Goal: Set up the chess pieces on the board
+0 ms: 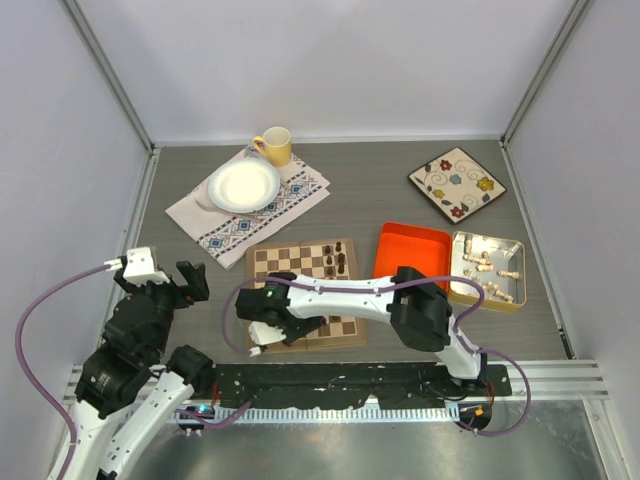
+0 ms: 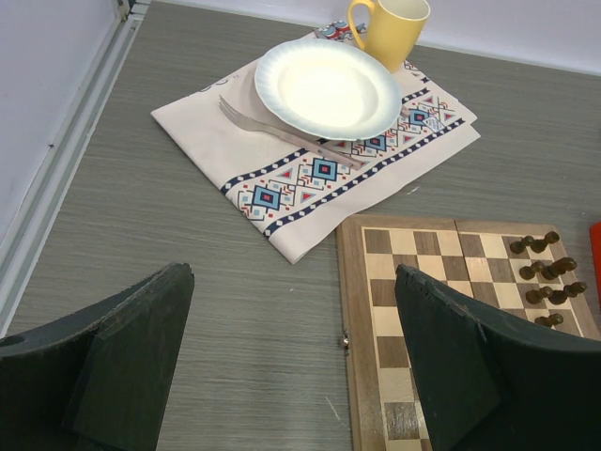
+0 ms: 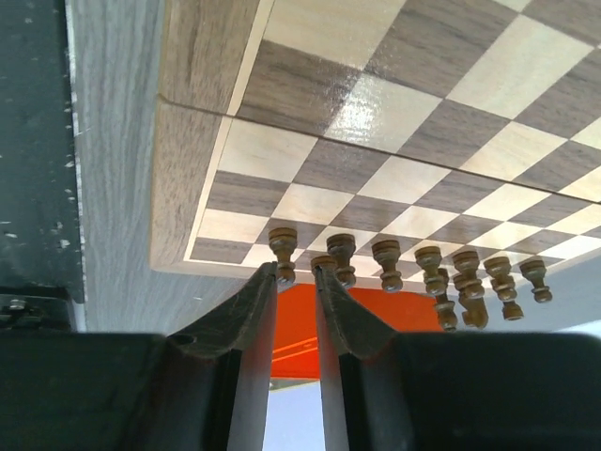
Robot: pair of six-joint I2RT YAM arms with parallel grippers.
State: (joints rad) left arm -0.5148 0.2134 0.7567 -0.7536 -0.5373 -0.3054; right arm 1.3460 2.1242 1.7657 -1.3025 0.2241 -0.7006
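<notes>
Two arms show in the top view: the left gripper (image 1: pixel 172 288) hangs wide open over the grey counter (image 1: pixel 380 190) at lower left of the frame, holding nothing, while the right gripper (image 1: pixel 263 338) reaches across to the lower right part of the board (image 1: pixel 300 262), which lies at frame centre. A cluster of dark chess pieces (image 1: pixel 335 262) stands near the board's upper right. Just right of the board an orange tray (image 1: pixel 412 250) shows only its own floor, and beside it a metal tin (image 1: pixel 505 243) holds several pale chess pieces (image 1: pixel 485 265). In the left wrist view the gripper's fingers (image 2: pixel 122 366) stand far apart over bare counter; above them a patterned cloth (image 2: pixel 235 160) carries a white plate (image 2: pixel 329 89), a fork (image 2: pixel 272 127) and a yellow mug (image 2: pixel 390 28). In the right wrist view the right gripper is parted by only a narrow slit with nothing in it, low over the board, the dark pieces lined along its far edge.
</notes>
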